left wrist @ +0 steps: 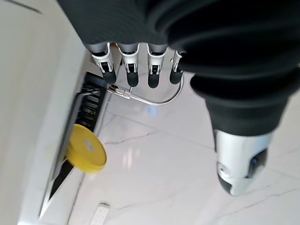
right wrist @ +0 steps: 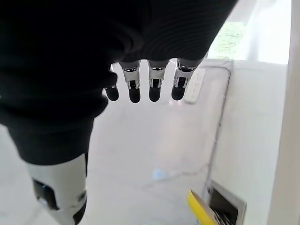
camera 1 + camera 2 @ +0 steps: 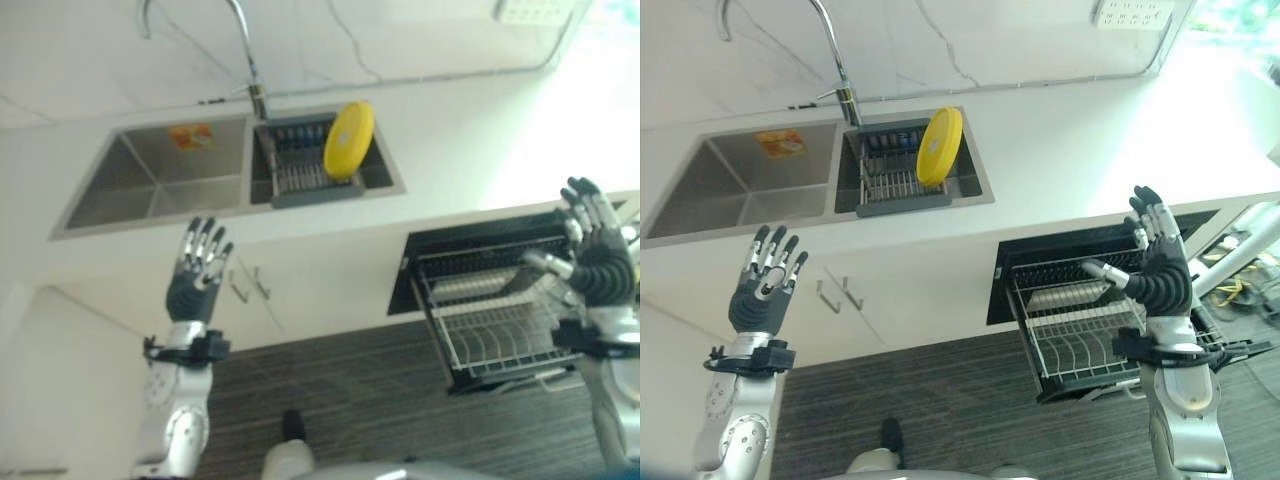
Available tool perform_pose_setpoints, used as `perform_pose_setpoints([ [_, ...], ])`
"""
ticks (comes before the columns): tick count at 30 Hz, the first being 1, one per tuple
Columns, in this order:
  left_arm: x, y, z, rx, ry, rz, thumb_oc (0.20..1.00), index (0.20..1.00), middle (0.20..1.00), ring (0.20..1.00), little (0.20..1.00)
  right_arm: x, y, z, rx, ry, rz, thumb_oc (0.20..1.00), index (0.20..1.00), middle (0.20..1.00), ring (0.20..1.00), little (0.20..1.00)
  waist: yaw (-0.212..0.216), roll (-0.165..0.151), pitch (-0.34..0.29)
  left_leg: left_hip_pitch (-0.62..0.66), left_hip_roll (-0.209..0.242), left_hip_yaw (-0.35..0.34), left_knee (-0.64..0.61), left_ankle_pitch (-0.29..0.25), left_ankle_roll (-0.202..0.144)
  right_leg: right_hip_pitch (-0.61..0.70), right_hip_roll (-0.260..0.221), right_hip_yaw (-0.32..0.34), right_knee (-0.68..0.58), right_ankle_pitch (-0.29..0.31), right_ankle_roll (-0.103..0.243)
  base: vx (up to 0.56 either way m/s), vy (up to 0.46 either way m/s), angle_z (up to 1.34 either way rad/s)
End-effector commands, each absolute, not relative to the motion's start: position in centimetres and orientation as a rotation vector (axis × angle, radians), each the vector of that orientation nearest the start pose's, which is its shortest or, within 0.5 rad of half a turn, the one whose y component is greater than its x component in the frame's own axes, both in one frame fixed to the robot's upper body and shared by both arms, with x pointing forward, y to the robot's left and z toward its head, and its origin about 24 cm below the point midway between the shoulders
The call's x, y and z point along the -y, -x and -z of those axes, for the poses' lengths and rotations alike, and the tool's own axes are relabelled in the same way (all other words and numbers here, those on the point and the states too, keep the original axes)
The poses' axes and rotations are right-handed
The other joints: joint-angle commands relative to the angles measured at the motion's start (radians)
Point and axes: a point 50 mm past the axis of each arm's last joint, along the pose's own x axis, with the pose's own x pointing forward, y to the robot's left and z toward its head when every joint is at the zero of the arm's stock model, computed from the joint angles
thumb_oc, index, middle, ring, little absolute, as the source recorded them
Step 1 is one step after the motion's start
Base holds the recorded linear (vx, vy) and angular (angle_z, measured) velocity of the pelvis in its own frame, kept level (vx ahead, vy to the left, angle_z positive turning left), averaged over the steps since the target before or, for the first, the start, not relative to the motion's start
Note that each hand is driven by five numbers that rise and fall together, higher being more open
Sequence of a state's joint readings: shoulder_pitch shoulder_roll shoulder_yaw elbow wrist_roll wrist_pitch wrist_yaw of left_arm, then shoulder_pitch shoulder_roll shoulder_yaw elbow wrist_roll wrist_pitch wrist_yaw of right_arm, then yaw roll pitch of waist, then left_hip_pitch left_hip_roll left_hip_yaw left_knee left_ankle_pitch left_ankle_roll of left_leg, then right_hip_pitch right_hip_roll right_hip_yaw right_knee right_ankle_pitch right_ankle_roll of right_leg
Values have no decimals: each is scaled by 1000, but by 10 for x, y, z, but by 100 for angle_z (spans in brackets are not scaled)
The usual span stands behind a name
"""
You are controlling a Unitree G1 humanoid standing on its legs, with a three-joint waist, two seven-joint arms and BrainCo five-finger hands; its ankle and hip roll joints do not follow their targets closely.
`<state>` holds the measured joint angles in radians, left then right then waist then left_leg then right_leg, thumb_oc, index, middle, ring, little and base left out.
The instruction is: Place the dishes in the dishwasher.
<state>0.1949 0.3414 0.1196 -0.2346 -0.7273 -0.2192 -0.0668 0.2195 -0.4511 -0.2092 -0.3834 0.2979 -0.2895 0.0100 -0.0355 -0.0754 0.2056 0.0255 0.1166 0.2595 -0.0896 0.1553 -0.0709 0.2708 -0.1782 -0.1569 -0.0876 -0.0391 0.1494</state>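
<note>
Standing on edge in the sink rack [image 3: 890, 185], the round yellow plate [image 3: 939, 146] waits; both hands' fingers straight, empty.

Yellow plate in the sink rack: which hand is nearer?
Left. The left hand hangs open in front of the counter, below and left of the yellow plate. The right hand is open over the dishwasher rack, further off.

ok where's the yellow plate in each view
Left eye view: yellow plate upright in the sink rack, upper middle.
Right eye view: plate in the same rack, upper middle.
Left wrist view: plate past the left hand's fingers.
Right wrist view: plate's edge at the picture's border.
Shared landmark: the tap beside the rack.
</note>
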Motion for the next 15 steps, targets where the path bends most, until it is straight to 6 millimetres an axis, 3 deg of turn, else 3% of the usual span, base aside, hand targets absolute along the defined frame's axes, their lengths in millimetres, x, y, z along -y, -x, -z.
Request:
perform_pose_setpoints([
  [1,-239,-209,-122,454,334,-4,1000,1000,1000,1000,1000,249,-201,-183,695,232,58,1000,1000,1000,1000,1000,35,81,-59,-31,83,-11,2,-72,-59,-27,82,-58,3,-57,-15,125,166,15],
  [6,-239,-209,-122,455,334,-4,1000,1000,1000,1000,1000,249,-201,-183,695,232,58,1000,1000,1000,1000,1000,35,81,-59,-31,83,-11,2,-72,-59,-27,82,-58,3,-57,-15,4,7,26],
  [7,-239,-209,-122,455,334,-4,1000,1000,1000,1000,1000,249,-201,-183,695,232,58,1000,1000,1000,1000,1000,35,81,-59,-31,83,-11,2,-72,-59,-27,82,-58,3,-57,-15,319,611,8],
  [8,-235,-219,-140,508,308,53,1000,1000,1000,1000,1000,250,-198,-187,755,284,208,1000,1000,1000,1000,1000,69,55,-61,-34,-2,-40,18,-121,3,-34,-7,-75,77,-41,45,348,692,-6],
  [11,-235,-220,-143,505,267,64,1000,1000,1000,1000,1000,246,-199,-186,768,349,226,1000,1000,1000,1000,1000,84,29,-63,-42,-50,-56,24,-136,44,-70,-45,-64,162,-16,58,227,423,65],
  [15,-235,-220,-144,487,247,82,1000,1000,1000,1000,1000,248,-197,-182,748,416,220,1000,1000,1000,1000,1000,81,13,-63,-34,-97,-70,24,-159,86,-128,-47,-25,325,61,55,130,252,-27],
])
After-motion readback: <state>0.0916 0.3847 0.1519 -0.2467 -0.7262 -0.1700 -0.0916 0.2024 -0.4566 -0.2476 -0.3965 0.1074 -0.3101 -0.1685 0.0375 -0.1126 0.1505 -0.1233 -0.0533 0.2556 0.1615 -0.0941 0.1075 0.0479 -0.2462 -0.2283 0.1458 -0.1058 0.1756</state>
